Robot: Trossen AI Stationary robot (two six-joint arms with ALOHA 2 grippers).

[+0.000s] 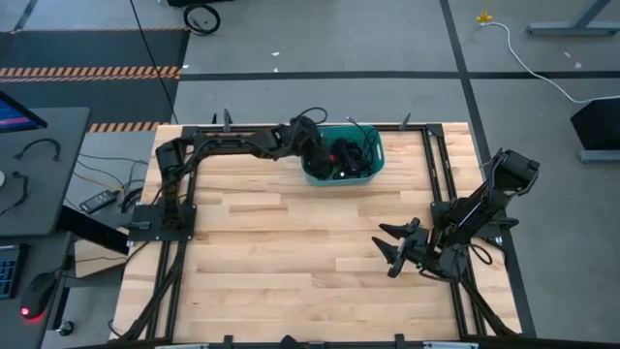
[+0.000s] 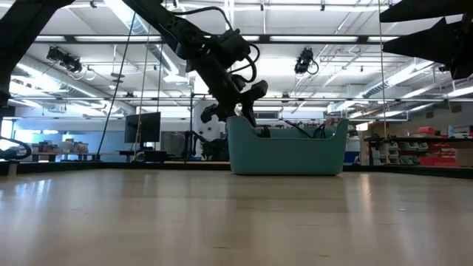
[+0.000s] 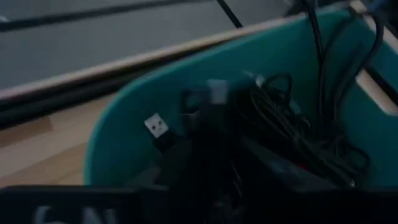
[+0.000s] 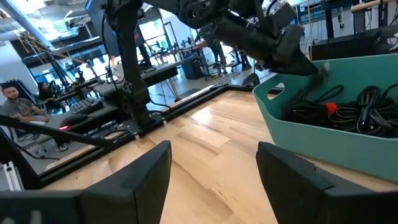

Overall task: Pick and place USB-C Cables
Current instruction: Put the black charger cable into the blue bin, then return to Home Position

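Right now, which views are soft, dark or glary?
Left wrist view: dark and blurred, cables in the bin smear together. Low view: bright ceiling lights behind, left arm silhouetted, sheen on the table. High and right wrist views: evenly lit, sharp.

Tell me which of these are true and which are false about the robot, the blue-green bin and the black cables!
1. The USB-C cables lie inside the teal bin. True.
2. The left hand is over the bin. True; it reaches in at the bin's left end.
3. The right hand is holding a cable. False; its fingers are open and empty, high over the wooden table, apart from the bin.
4. Cables are scattered all over the table. False; the USB-C cables are in the bin.
5. The bin sits at the table's far edge. True.
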